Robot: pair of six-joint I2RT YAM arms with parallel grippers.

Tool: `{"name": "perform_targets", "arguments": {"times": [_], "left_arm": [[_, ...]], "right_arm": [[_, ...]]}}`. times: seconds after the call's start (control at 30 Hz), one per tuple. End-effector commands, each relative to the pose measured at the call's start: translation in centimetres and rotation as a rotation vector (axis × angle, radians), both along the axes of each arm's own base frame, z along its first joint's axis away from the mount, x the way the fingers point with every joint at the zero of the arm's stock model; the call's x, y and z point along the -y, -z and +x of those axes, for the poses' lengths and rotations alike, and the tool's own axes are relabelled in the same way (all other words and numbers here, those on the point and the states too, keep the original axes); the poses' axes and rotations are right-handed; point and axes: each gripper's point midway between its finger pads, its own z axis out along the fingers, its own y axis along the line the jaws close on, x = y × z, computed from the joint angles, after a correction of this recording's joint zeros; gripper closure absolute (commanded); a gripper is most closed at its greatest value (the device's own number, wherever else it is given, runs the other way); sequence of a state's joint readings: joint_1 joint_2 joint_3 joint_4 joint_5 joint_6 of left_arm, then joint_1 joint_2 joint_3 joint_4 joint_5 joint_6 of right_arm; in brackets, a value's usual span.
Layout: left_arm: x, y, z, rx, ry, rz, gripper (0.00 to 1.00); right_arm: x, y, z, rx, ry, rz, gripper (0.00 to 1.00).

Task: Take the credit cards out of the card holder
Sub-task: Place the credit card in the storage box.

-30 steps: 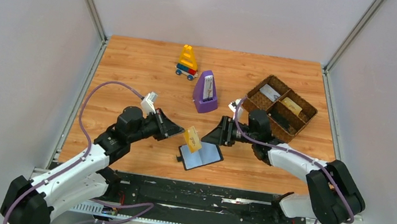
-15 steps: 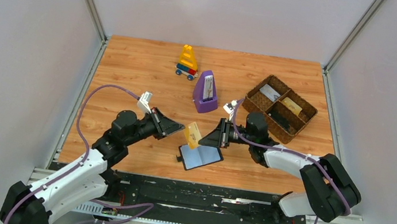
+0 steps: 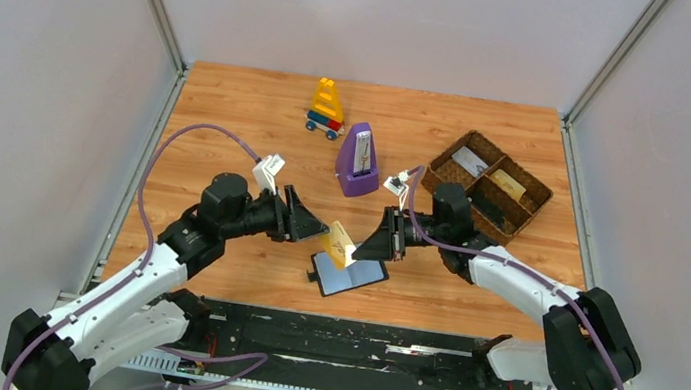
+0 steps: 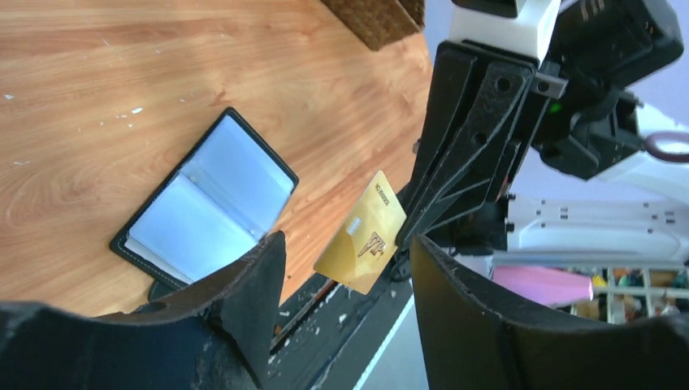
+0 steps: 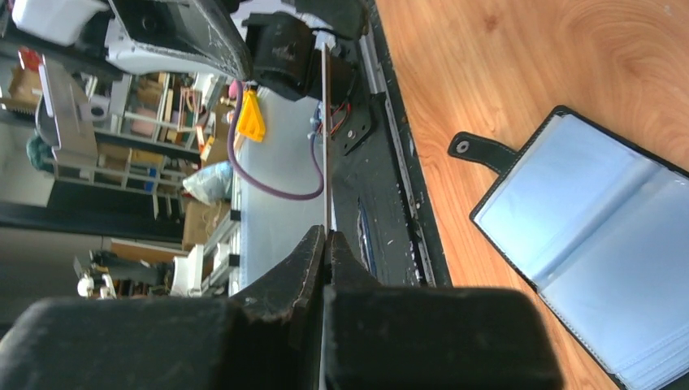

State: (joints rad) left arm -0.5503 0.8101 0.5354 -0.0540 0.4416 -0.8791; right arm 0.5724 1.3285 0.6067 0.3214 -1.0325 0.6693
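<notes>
Yellow-orange credit card is up in the air at mid-surface, between the two arms and out of the card holder. Right jaws are clamped on the card. The right wrist view shows both fingers pressed together with the card seen edge-on as a thin line running straight out from between the tips. Left jaws stand wide apart. In the left wrist view the card hangs in the gap between the two fingers, just beyond their tips, printed face toward that camera and tilted on one corner. Whether either left finger touches the card, cannot tell. From above, the left tips come in from the left and the right tips from the right, with the card between them. Card holder lies open and flat on the wooden surface, close to the near edge and just below the card in the top view. Both grey-blue panels face up inside a black rim, and a snap strap sticks out at one corner. Card and holder are apart. Farther back stand a purple metronome and a block toy on wheels. The brown woven divided tray sits at far right, with small items in its compartments.
</notes>
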Motion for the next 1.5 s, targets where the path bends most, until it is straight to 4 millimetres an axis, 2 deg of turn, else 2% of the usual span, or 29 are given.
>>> {"name": "perform_targets", "arguments": {"times": [0.0,0.13,0.37,0.43,0.53,0.57,0.6,0.63,0.7,0.77,0.97,1.07,1.17,1.3,1.47], "left_arm": [[0.2,-0.6,-1.5,0.067,0.136,0.077,0.32],[0.8,0.0,-1.9,0.054,0.214,0.093,0.29],[2.6,-1.1,-3.5,0.069,0.372,-0.02,0.3],[3.0,-1.3,-3.7,0.076,0.399,-0.056,0.35],[3.2,-1.0,-3.5,0.065,0.406,-0.063,0.52],[3.2,-0.9,-3.5,0.064,0.409,-0.063,0.65],[3.3,-0.6,-3.4,0.052,0.408,-0.059,0.72],[3.3,-0.5,-3.2,0.053,0.4,-0.054,0.84],[3.3,-0.3,-2.8,0.045,0.383,-0.044,0.95],[3.2,-0.1,-2.3,0.037,0.34,-0.043,1.0],[2.8,-0.9,-0.1,0.038,0.155,-0.109,1.0],[2.8,-2.3,0.8,0.066,0.098,-0.173,1.0],[2.8,-3.7,1.2,0.101,0.076,-0.219,1.0],[2.5,-5.0,1.4,0.126,0.044,-0.273,0.99],[2.5,-4.9,1.5,0.103,0.028,-0.294,0.99]], "right_arm": [[0.7,-2.2,-1.7,0.117,-0.137,0.047,1.0],[1.0,-2.9,-2.8,0.117,-0.196,0.066,1.0],[0.9,-3.1,-2.5,0.109,-0.196,0.047,0.99],[0.7,-2.9,-2.2,0.098,-0.194,0.036,0.98],[0.6,-2.7,-2.0,0.088,-0.199,0.029,0.95],[0.5,-2.7,-1.9,0.087,-0.195,0.027,0.92],[0.5,-2.6,-1.7,0.086,-0.183,0.021,0.88],[0.4,-2.5,-1.3,0.087,-0.162,0.01,0.84],[0.2,-2.2,0.0,0.086,-0.071,-0.031,0.72],[0.2,-2.1,1.3,0.073,0.02,-0.054,0.62],[0.8,-2.2,3.8,0.051,0.272,-0.054,0.4],[1.1,-2.6,4.2,0.042,0.337,-0.022,0.39],[1.2,-3.2,4.1,0.017,0.367,0.024,0.43],[1.2,-4.0,3.8,0.0,0.374,0.076,0.53],[1.0,-4.9,3.3,0.003,0.345,0.125,0.65]]}}
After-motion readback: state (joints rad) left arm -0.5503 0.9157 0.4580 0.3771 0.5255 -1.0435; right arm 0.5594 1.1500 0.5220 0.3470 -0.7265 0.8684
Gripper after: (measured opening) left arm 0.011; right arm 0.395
